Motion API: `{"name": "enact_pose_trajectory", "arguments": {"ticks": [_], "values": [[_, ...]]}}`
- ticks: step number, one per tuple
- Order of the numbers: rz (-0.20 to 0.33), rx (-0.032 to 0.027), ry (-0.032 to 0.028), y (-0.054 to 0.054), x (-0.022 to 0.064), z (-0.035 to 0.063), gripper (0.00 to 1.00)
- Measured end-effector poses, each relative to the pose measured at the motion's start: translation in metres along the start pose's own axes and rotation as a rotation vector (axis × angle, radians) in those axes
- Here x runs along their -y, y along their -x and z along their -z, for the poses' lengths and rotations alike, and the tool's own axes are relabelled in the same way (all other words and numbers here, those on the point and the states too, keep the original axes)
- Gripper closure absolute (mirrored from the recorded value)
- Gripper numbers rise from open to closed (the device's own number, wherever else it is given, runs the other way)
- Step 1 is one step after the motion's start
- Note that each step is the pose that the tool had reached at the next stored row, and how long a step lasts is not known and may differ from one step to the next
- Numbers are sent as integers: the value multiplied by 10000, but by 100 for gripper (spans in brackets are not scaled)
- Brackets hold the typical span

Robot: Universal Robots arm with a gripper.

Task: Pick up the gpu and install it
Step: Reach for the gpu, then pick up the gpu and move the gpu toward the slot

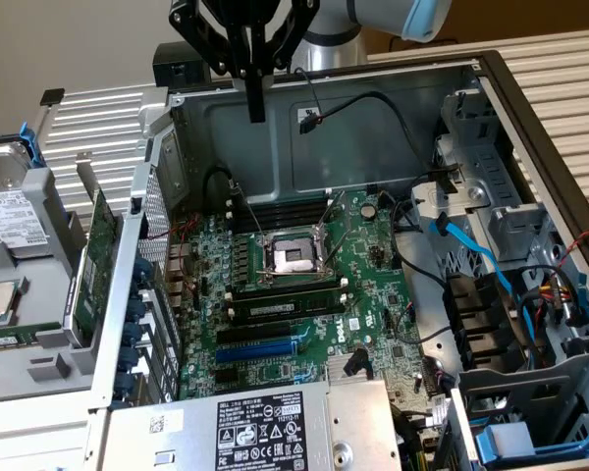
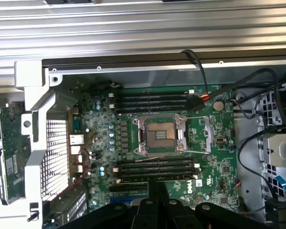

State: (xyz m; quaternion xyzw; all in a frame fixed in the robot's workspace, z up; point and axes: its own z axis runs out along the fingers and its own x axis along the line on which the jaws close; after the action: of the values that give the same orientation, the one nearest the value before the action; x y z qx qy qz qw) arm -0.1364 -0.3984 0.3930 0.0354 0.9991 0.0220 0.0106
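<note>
An open case [image 1: 373,128] is seen lying on its side, with the motherboard [image 1: 370,263] laid flat on its floor. A silver power supply [image 1: 275,422] is set at the near edge of the case in the exterior view. The gpu [image 1: 99,250] is found outside the case, at the exterior view's left, just beside the perforated rear wall. It appears to be stood on edge there, though what it rests against cannot be made out. The same green card [image 2: 12,152] is seen from the wrist, next to the grille. The gripper [image 1: 257,113] is held above the motherboard, well apart from the gpu, with its fingers pressed together and nothing grasped. The empty processor socket [image 1: 293,257] is flanked by black memory sticks [image 1: 285,294].
</note>
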Motion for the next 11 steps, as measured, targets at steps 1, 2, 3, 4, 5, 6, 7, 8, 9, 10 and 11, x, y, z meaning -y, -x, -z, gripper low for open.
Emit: {"name": "enact_pose_trajectory", "arguments": {"ticks": [1,2,3,4,5,6,7,8,9,10,11], "values": [[1,3,-35,-11,-3,5,89],[2,7,-76,-20,-6,10,89],[3,9,-117,-30,-9,16,89],[5,14,-156,-49,-13,19,89],[5,16,-188,-71,-14,20,89],[5,17,-211,-90,-15,21,89],[6,17,-235,-112,-15,22,89],[7,20,-254,-138,-17,22,89],[8,27,-273,-166,-19,23,89],[8,38,-280,-197,-20,23,89],[8,45,-282,-235,-20,24,89]]}}
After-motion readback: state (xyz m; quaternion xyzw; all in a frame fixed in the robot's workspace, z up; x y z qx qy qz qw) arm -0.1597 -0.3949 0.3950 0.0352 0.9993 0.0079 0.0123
